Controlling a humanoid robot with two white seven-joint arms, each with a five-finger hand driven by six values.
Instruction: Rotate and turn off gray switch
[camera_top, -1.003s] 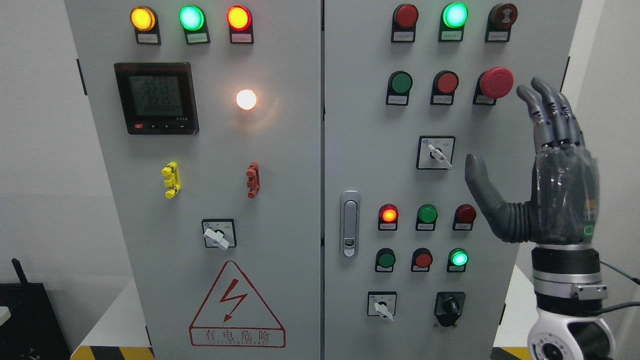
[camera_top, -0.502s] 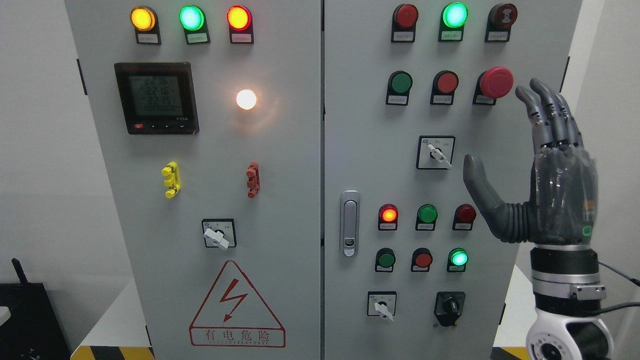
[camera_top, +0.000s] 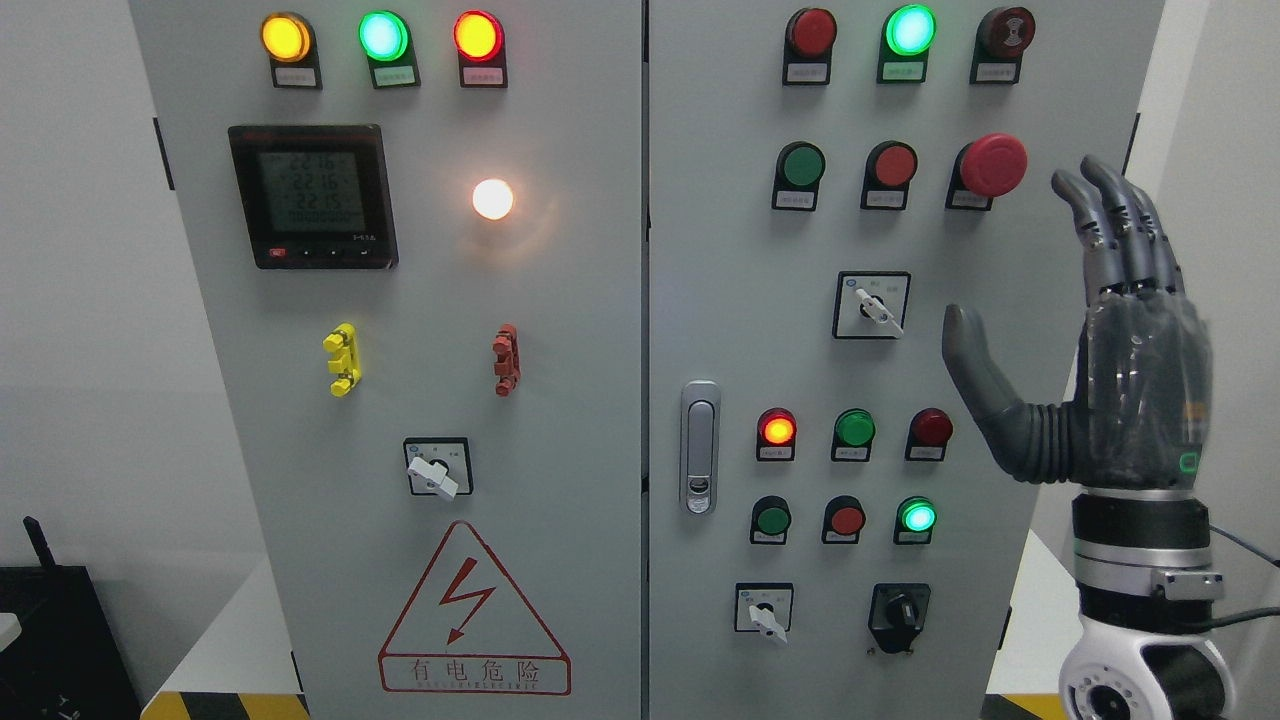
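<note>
I see the grey control cabinet (camera_top: 560, 330) filling most of the head view, two doors wide, and I place everything against its right door. My right hand (camera_top: 1120, 390) is raised upright at that door's right edge, palm facing the panel, fingers (camera_top: 1125, 225) straight and together, thumb (camera_top: 975, 365) spread out to the left; it holds nothing and touches nothing that I can make out. The gray switch (camera_top: 872, 306) sits mid-door, left of the thumb and apart from it, its white lever pointing down to the right. Above the switch and right of it is the red mushroom button (camera_top: 992, 165), near my fingertips.
</note>
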